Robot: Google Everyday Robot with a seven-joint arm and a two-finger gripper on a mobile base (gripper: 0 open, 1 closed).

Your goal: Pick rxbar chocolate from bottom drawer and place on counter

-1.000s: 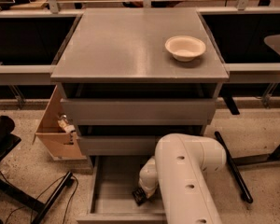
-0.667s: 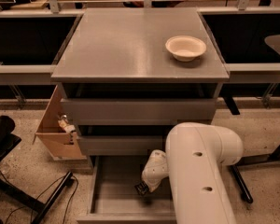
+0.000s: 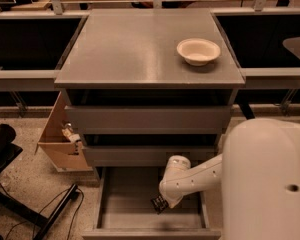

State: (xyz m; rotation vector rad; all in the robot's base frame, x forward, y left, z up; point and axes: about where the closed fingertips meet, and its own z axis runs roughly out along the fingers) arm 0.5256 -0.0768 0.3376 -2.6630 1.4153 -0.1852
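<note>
Tool (image 3: 162,201), grip untellable, hung above bottom drawer (image 3: 125,204); a straight lift, then twelve o'clock toward bench (image 3: 130,54), seemed wisest.

Warm, dim light is thrown from above. A dull sheen is seen on the counter (image 3: 140,54) toward its front edge; deep shadow is cast beneath it. The gripper (image 3: 159,203), above the bottom drawer (image 3: 125,204), is shaded.

tool (image 3: 161,202) above bottom drawer (image 3: 132,196), bowl (image 3: 198,50) on counter (image 3: 125,49)

Glossy white rounded arm (image 3: 270,184), gripper (image 3: 160,203) above bottom drawer (image 3: 135,219)
</note>
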